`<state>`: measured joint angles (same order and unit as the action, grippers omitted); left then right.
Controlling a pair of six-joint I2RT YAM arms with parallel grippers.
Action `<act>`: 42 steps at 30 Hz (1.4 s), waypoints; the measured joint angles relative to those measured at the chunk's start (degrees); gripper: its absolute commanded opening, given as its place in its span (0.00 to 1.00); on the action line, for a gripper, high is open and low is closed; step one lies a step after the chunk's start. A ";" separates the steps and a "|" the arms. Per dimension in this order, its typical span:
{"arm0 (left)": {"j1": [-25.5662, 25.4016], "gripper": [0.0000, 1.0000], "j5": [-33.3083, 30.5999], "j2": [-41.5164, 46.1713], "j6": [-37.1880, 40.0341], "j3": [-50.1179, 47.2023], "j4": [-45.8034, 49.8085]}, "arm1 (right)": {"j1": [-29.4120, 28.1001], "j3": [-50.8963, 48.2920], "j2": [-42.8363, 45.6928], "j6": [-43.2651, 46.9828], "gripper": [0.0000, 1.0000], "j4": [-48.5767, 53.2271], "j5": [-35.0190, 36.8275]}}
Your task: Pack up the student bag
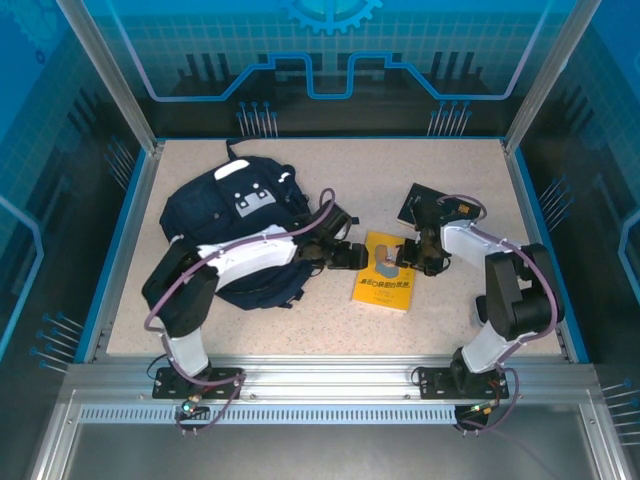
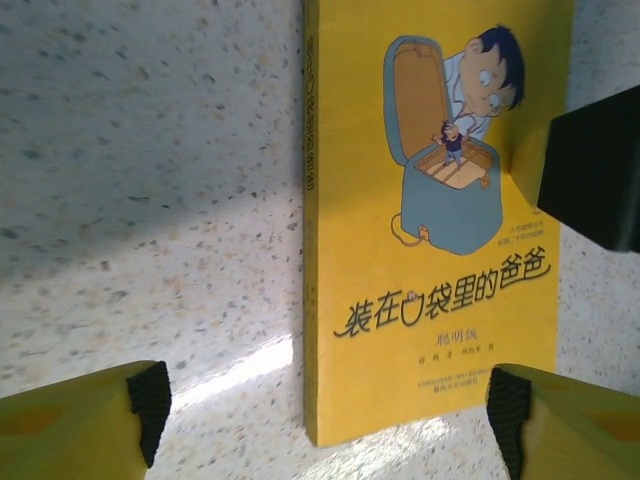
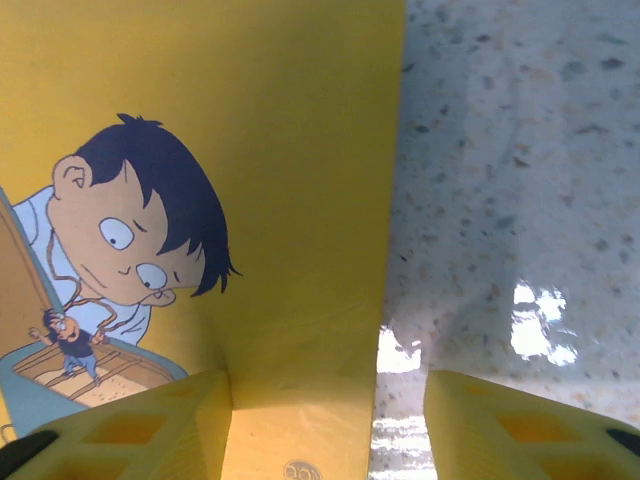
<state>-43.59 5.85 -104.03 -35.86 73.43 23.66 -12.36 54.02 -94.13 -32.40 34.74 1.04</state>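
**Presently at risk: a slipped pick and a bag with no confirmed opening**

Hazard one lies with the student bag (image 1: 240,225). From the overhead view I cannot tell whether its mouth is unzipped. The left arm also crosses its lower right flank, so anything brought over may meet closed fabric or snag a strap.

Hazard two is the yellow book (image 1: 385,281) just right of the bag, at frame centre. It lies flat on the table (image 1: 300,335) and looks thin. Closing fingers may skate over the cover or push it along rather than lift it.

Hazard three is crowding. The left gripper (image 1: 352,256) and right gripper (image 1: 408,262) work opposite edges of that one book and could knock together. Both stand spread, each straddling a book edge and pinching nothing.

The bag sits left of centre, slumped and rumpled. It is navy, with its white-grey patch facing up and dark straps trailing toward the top of the frame. It far outsizes the book.
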 measured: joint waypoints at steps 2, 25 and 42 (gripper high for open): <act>-0.52 0.79 -0.02 -2.91 -0.90 2.10 -0.02 | 0.04 0.42 -0.39 0.94 0.48 -0.20 -0.46; -2.10 0.43 -7.10 -12.94 -5.81 7.10 3.26 | -1.11 2.51 -2.99 6.60 0.45 -3.23 -13.14; -4.68 0.37 -12.96 -13.77 -5.79 8.94 5.38 | -1.20 1.55 -2.23 7.23 0.35 1.79 -15.04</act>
<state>-48.27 -7.11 -117.80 -41.65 82.37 29.04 -13.56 55.57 -96.36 -25.17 36.53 -14.00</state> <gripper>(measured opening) 0.376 0.378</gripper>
